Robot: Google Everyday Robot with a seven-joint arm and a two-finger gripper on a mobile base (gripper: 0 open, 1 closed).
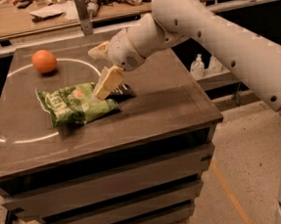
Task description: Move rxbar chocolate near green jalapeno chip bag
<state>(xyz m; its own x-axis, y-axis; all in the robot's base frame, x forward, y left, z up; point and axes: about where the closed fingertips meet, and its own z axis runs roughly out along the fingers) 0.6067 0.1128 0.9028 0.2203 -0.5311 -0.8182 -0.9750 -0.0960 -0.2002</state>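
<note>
Camera view: claw [107, 85] recorded low over right edge of green jalapeno chip bag [76, 104]; grip open, nothing held. Rxbar chocolate [123, 91] noted just beneath claw, beside bag. Risk judged: bag snagged and dragged across surface [169, 101] if claw lifted carelessly.

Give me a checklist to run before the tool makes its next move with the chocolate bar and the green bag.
1. Tool position: low over the table, at the right edge of the green jalapeno chip bag. Ok.
2. rxbar chocolate near the bag: its dark wrapper shows just right of the bag. Ok.
3. Bar resting on the table or gripped: the tool covers part of it. Resting on the table.
4. Bag lying flat on the table, away from the edges. Ok.
5. Orange out of the way: far left corner, apart from the tool. Ok.
</note>
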